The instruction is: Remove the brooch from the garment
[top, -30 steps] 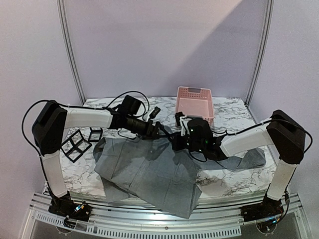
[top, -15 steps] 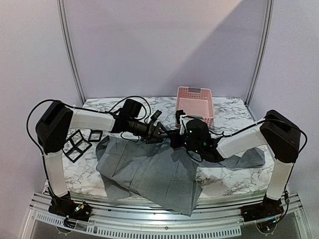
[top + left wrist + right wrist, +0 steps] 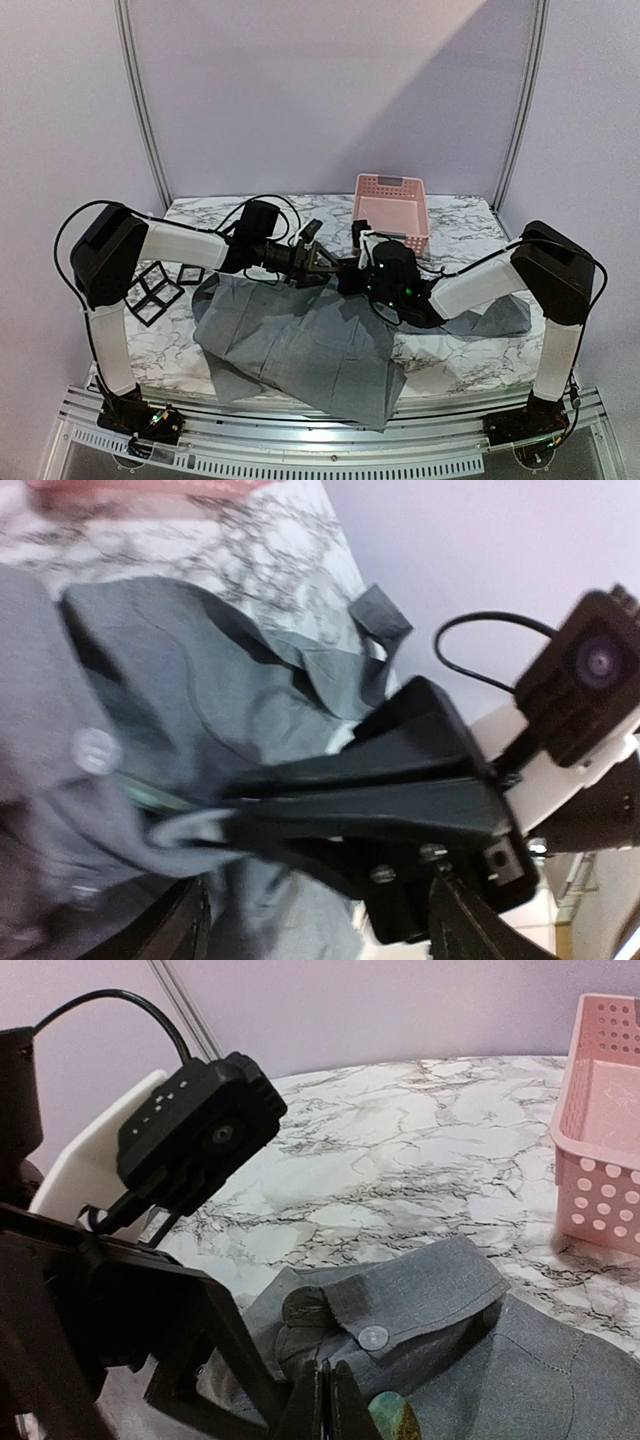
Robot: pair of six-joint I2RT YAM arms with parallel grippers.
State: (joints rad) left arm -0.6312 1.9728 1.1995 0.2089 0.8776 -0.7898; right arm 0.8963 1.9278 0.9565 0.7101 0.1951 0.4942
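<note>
The grey garment lies spread on the marble table and hangs over its front edge. My two grippers meet at its collar. In the right wrist view my right gripper is shut, its tips pinched on a fold of the garment just below a round button. The brooch, a teal and gold oval, sits on the cloth right beside those tips, partly cut off by the frame. In the left wrist view my left gripper is open, its fingers spread wide around the right gripper.
A pink basket stands behind the grippers at the back of the table; its holed wall shows in the right wrist view. Black wire frames lie at the left. The garment's sleeve runs toward the right edge.
The left gripper has barely moved and is still open beside the right gripper. The right gripper has shifted slightly toward the back, and the collar cloth has bunched up between them.
</note>
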